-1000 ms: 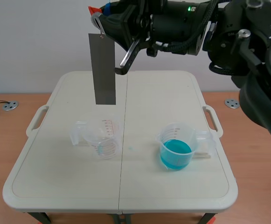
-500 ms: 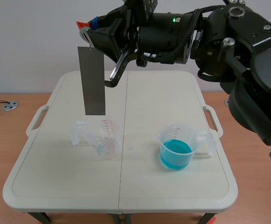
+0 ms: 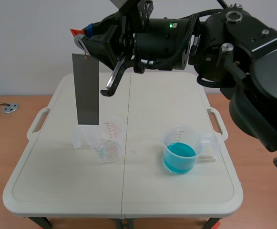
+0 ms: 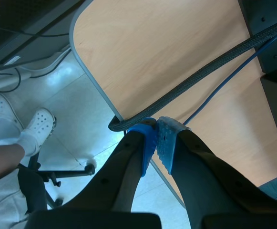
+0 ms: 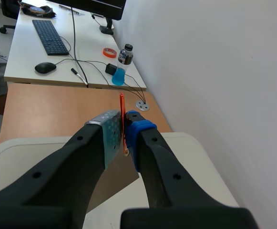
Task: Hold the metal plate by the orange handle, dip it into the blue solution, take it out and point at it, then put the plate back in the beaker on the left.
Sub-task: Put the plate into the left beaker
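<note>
The metal plate (image 3: 86, 90), a long flat grey strip, hangs upright over the left half of the tabletop (image 3: 57, 191), pinched by its orange handle (image 5: 122, 107) in the right claw (image 5: 124, 130). Its lower edge hangs about at the rim of the clear left beaker (image 3: 107, 143), which stands upright with red markings. The right beaker (image 3: 188, 138), well apart, holds the blue solution (image 3: 179, 156).

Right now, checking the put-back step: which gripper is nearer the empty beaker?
Right. The right gripper is above the empty beaker, holding the metal plate hanging just over it. The left gripper is away by a wooden desk, no beaker in its view.
</note>
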`<action>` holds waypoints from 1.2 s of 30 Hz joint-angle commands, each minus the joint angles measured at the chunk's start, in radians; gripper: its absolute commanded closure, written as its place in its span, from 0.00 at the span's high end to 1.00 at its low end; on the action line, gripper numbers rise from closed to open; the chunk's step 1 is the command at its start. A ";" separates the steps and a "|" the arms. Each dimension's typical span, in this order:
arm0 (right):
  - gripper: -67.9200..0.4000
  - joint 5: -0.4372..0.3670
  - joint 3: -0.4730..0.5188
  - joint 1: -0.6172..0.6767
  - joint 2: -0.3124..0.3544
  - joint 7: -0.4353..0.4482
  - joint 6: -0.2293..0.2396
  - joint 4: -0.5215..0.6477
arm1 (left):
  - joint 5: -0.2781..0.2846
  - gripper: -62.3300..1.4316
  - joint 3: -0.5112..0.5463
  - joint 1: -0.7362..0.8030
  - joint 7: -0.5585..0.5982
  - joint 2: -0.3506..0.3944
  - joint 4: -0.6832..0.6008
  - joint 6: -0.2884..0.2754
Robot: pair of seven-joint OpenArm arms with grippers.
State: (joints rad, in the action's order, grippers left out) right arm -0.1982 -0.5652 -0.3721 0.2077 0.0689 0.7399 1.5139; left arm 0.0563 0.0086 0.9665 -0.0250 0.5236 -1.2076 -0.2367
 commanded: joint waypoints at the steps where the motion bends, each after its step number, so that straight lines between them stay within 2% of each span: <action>1: 0.02 -0.014 0.001 -0.016 -0.003 0.018 0.006 0.014 | 0.002 0.05 0.002 0.011 0.008 0.004 -0.009 -0.002; 12: 0.02 -0.014 0.001 -0.012 -0.004 0.014 0.006 0.014 | 0.002 0.05 0.002 0.011 0.009 0.006 -0.009 -0.002; 26: 0.02 -0.014 -0.021 -0.001 -0.037 -0.038 0.006 0.010 | 0.002 0.05 0.002 0.011 0.028 0.011 -0.009 -0.002; 36: 0.02 -0.014 -0.021 0.001 -0.060 -0.037 0.006 -0.079 | 0.002 0.05 0.002 0.011 0.028 0.011 -0.008 -0.002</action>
State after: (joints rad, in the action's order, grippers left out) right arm -0.1982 -0.5858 -0.3538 0.1604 0.0162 0.7399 1.4284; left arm 0.0563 0.0086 0.9668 -0.0002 0.5323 -1.2076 -0.2367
